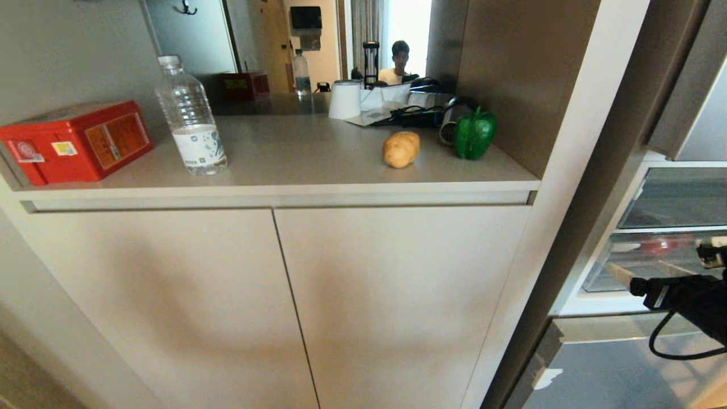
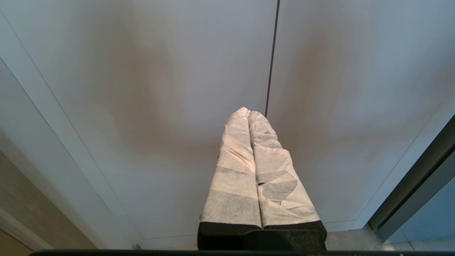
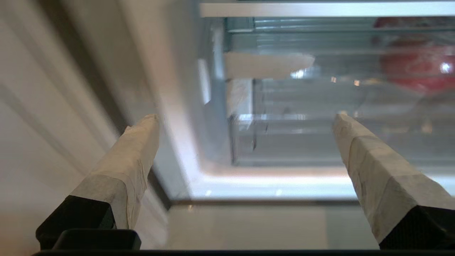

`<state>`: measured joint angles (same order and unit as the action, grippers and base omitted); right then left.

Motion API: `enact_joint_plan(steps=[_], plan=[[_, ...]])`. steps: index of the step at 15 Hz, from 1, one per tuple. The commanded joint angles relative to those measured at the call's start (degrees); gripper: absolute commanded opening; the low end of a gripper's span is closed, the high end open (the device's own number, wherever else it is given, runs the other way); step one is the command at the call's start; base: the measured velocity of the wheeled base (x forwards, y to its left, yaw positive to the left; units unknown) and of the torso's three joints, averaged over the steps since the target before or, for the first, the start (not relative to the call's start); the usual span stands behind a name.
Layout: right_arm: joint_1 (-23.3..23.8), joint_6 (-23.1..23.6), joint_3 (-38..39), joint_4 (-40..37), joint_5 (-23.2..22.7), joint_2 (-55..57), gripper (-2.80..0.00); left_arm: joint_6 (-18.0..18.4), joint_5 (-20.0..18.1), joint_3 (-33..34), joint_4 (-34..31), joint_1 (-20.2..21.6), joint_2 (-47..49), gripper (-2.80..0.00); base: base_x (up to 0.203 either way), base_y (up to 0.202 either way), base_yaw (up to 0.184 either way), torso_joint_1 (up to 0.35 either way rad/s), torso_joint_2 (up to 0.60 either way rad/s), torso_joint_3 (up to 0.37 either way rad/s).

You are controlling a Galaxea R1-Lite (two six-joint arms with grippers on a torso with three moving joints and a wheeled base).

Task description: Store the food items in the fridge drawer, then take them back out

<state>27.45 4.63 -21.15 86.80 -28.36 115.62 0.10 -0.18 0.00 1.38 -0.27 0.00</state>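
The tan potato (image 1: pixel 401 149) and the dark-green bell pepper (image 1: pixel 474 134) sit side by side on the beige counter (image 1: pixel 318 153), the pepper nearer the right wall. The clear fridge drawer (image 1: pixel 653 267) is pushed in, low in the open fridge at the far right. My right gripper (image 1: pixel 665 260) hovers just in front of it, open, nothing between its paper-wrapped fingers (image 3: pixel 135 156). In the right wrist view the gripper (image 3: pixel 247 119) faces the drawer's (image 3: pixel 302 149) left front corner. My left gripper (image 2: pixel 249 113) is shut on nothing, parked facing the cabinet doors.
A clear water bottle (image 1: pixel 192 119) and a red box (image 1: pixel 76 141) stand on the counter's left. A white cup (image 1: pixel 345 99) and dark clutter (image 1: pixel 420 113) lie at the back. Something red (image 3: pixel 416 67) shows blurred behind the clear plastic. A person (image 1: pixel 397 62) sits far behind.
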Motion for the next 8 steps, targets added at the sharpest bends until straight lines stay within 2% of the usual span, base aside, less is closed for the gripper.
enact_joint_plan(steps=[1,4,8], plan=[[0.19,0.07,3.83,0.51,-0.21,-4.89,0.0,-0.01,0.01,0.62,0.03,0.0,0.0,-2.8,0.0,0.0,0.0,0.0,0.0,0.0],[0.18,0.11,4.39,0.47,-0.21,-4.06,0.0,-0.01,0.01,0.62,0.03,0.0,0.0,-2.8,0.0,0.0,0.0,0.0,0.0,0.0],[0.21,0.32,-1.97,0.48,-0.19,2.89,0.0,-0.01,0.01,0.62,0.03,0.0,0.0,-2.8,0.0,0.0,0.0,0.0,0.0,0.0]])
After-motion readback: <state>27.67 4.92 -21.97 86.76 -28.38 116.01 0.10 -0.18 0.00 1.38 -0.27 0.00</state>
